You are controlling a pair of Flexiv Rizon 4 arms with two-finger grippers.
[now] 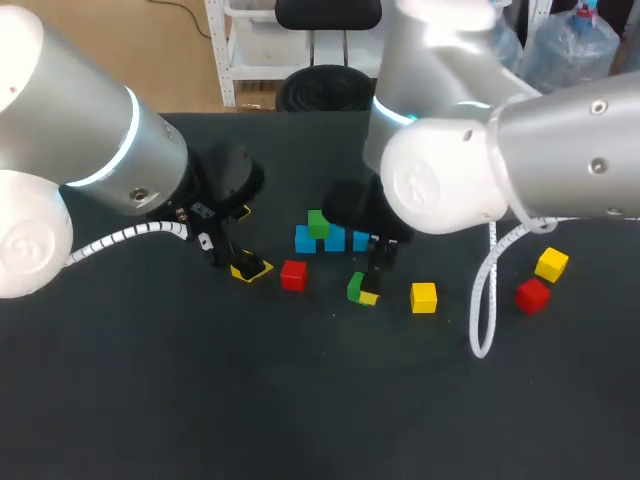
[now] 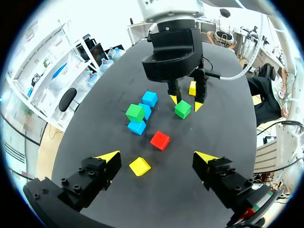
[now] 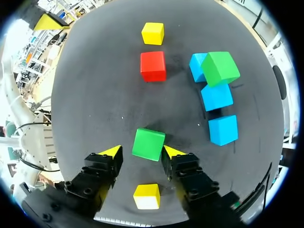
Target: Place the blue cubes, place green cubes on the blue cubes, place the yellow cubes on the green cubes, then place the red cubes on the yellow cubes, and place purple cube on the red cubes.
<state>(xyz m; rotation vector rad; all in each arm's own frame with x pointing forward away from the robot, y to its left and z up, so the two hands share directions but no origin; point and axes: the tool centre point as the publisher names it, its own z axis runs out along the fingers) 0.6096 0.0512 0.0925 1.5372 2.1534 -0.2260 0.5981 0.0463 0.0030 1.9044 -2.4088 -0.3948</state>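
Blue cubes [image 1: 333,240], green cubes [image 3: 148,144], yellow cubes [image 1: 424,297] and red cubes [image 1: 293,274] lie on a black table [image 1: 300,400].

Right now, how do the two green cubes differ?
The stacked green cube sits across two neighbouring blue cubes of the blue row, while the loose green cube lies directly on the table. The loose green cube lies between the open fingers of the right gripper, while the stacked green cube is clear of both grippers. The two match in colour and shape.
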